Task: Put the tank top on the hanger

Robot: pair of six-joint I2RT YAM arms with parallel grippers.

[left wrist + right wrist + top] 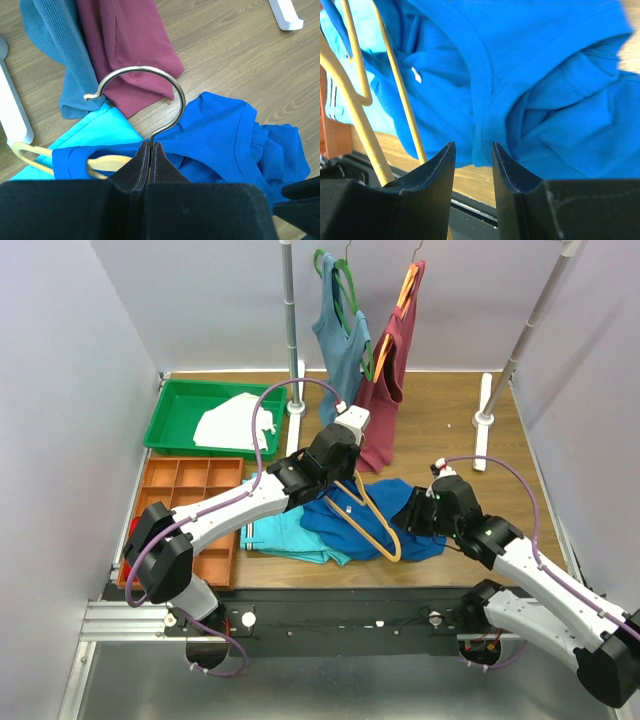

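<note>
The left pincer (pixel 338 483) (pixel 151 147) is reaching over the middle of the worktop (pixel 440 410). Its fingers are pressing flat together on the stem of the metal hook (pixel 140 68) of the hanger (pixel 390 548) (pixel 402 95). The light-orange frame is slanting from there toward the near edge, lying across the tank top (pixel 325 523) (pixel 220 135) (pixel 545 75). In the left wrist view, one end of the frame is passing under a blue band of the cloth.

The tank top is lying crumpled close to the near edge, about midway along it. Its left side is overlapping a folded turquoise garment (pixel 280 532) (pixel 107 125).

The right pincer (pixel 420 515) (pixel 472 150) is sitting at the tank top's right side. Its two fingers are standing a narrow gap apart with a stitched band of the blue cloth showing in that gap. I cannot tell whether the pads are actually pinching it.

At the far edge, a grey-blue top (pixel 335 335) (pixel 55 45) on a green hanger (pixel 345 285) and a maroon top (pixel 390 360) (pixel 130 45) are hanging side by side, their hems reaching down to the wood. A green tray (pixel 180 405) holding a white cloth (pixel 230 425) is occupying the far left corner. An orange compartment tray (pixel 190 480) is lying along the left edge just nearer than it.
</note>
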